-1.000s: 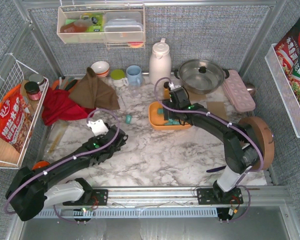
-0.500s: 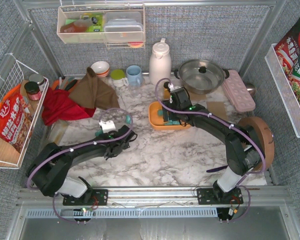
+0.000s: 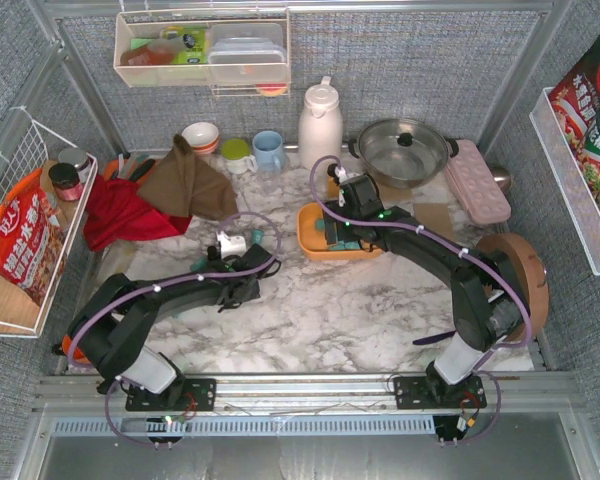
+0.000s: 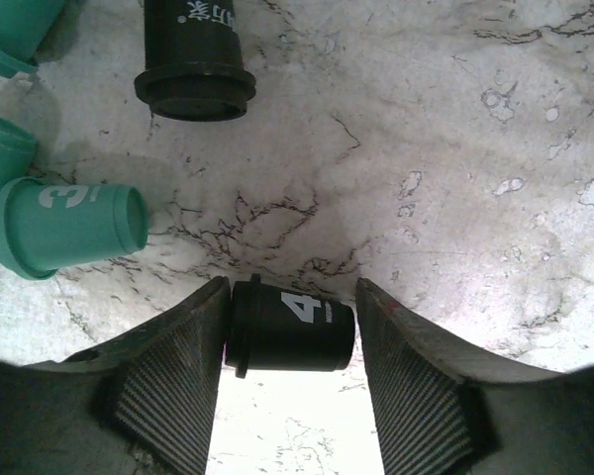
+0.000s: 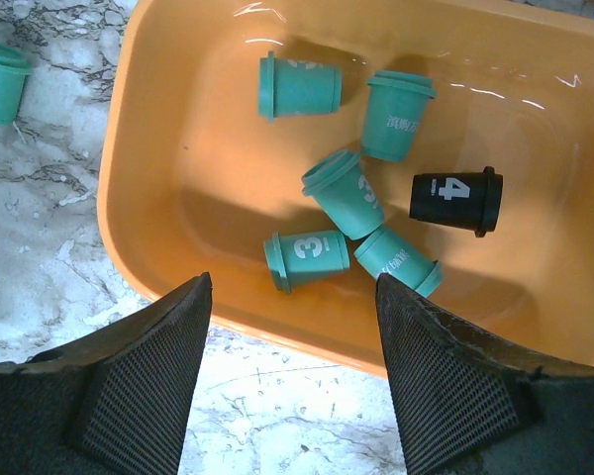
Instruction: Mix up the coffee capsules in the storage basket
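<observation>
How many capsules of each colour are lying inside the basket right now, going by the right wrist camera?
Teal capsules: 5
Black capsules: 1
Total: 6 in the part of the storage basket that this view shows; its right end is cut off by the frame.

Two black jointed arms — left arm (image 3: 170, 295), right arm (image 3: 435, 258) — each laced with a purple cable (image 3: 420, 228); white shell (image 3: 150, 370) near the base, ribbed dark-grey finger pads (image 4: 168, 386).
</observation>
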